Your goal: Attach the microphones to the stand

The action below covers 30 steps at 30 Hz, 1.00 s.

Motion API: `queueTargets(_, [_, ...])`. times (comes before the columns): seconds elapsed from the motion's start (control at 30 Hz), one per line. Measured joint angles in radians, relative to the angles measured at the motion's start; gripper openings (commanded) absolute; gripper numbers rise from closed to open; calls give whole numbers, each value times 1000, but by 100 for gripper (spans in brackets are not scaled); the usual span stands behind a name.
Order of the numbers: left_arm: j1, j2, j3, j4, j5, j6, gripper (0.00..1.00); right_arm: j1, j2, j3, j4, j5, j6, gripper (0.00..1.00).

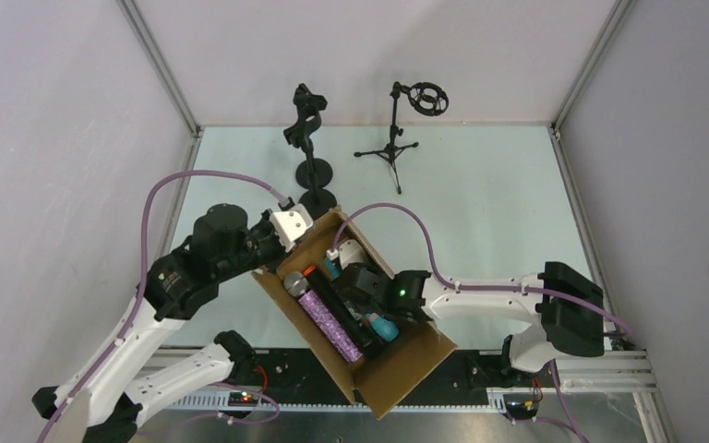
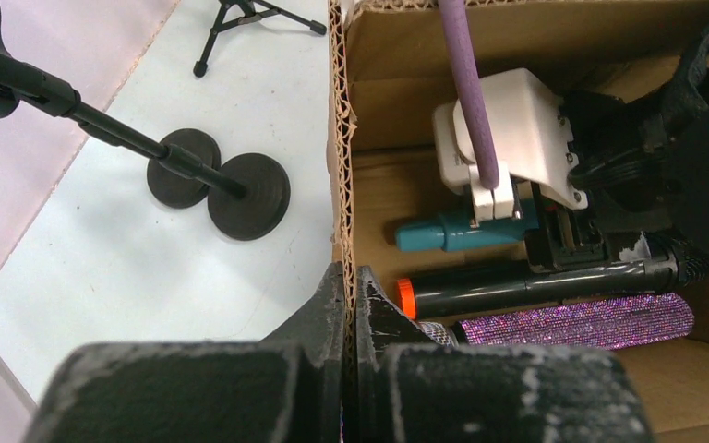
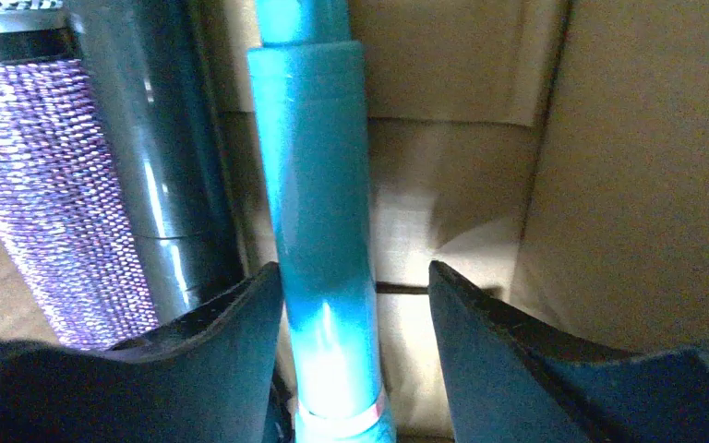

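- The left gripper (image 2: pixel 349 284) is clamped on the side wall of the brown corrugated cardboard box (image 2: pixel 341 138), fingers pressed together on the card. That looks like bracing the box.
- Three microphones lie side by side on the box floor. There's the turquoise plastic stick microphone (image 3: pixel 314 166), and beside it the all-black microphone with the orange-red end (image 2: pixel 517 288). The glittery purple microphone with the silver mesh head (image 2: pixel 582 321) lies beyond the black one.
- The right gripper (image 3: pixel 353 277) is down in the box, jaws spread astride the turquoise barrel. One finger sits right against it, and there's a clear gap on the other side. Nothing is held yet.
- I'd call this the pick-up of the first microphone; none is on a stand.
- The stands are outside the box, the nearest right by its corner, at the back of the pale table (image 1: pixel 480 212). One is a black tripod stand with a ring mount (image 1: pixel 392 138), the others are two black round-based clip stands (image 1: pixel 306 129).
- Next call: close squarely on the barrel and lift clear of the box wall without dragging the black neighbour. Then carry it back to a holder.
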Motion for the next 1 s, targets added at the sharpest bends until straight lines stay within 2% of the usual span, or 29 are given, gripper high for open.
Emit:
queueTargets(0.07, [0,-4,-3,-2,-1,0,0,-10,0,-1,-13,-4,-1,65])
queueTargets(0.13, [0,-3,-5,-2,-2,1,0,-17,1,-1,-15,-10,-2,59])
queueTargets(0.3, [0,-2,-6,-2,-3,1,0,-14,7,-1,-21,-21,-6,22])
queueTargets(0.37, [0,-2,-6,-2,-3,1,0,-11,7,-1,-21,-24,-3,9])
queueTargets(0.43, [0,-2,-6,-2,-2,3,0,-4,7,-1,-20,-25,6,0])
queueTargets(0.6, [0,-11,-21,7,0,18,0,8,5,22,-60,-23,-2,0])
queueTargets(0.73, [0,-32,-53,22,-12,26,0,12,-48,153,-176,-14,-16,0])
queueTargets(1.0, [3,-58,-89,40,-62,51,0,16,-368,438,-343,1,-2,0])
